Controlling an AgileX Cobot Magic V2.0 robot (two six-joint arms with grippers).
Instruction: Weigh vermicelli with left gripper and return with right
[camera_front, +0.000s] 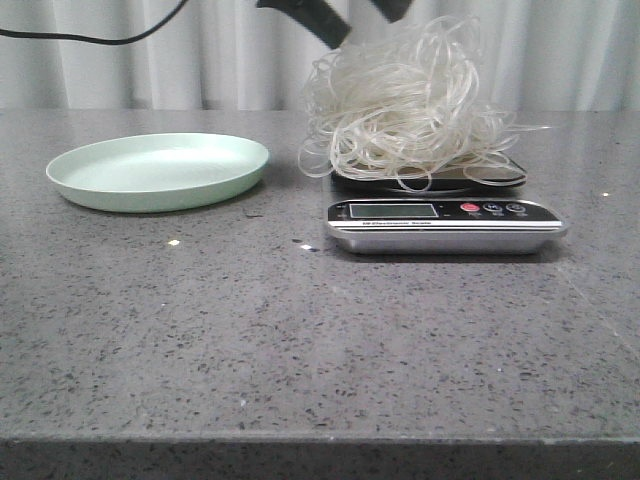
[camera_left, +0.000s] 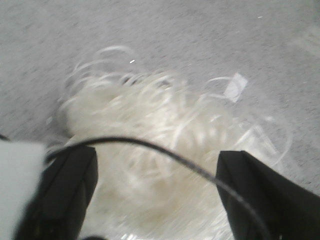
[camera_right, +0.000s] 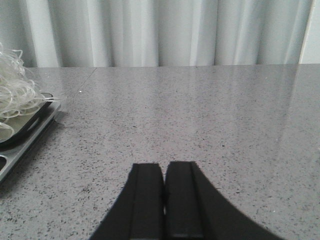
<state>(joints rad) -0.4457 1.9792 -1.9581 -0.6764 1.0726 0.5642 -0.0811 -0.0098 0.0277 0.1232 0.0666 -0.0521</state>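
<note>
The vermicelli, a fluffy tangle of pale translucent strands, is piled on the pan of a silver and black kitchen scale. My left gripper hangs open just above the pile at the top edge of the front view. The left wrist view shows its two black fingers spread wide with the vermicelli below and between them, nothing clamped. My right gripper is shut and empty, low over bare table to the right of the scale. It does not show in the front view.
An empty pale green plate lies left of the scale. A black cable crosses the left wrist view. Grey speckled table runs to the front edge; white curtains hang behind.
</note>
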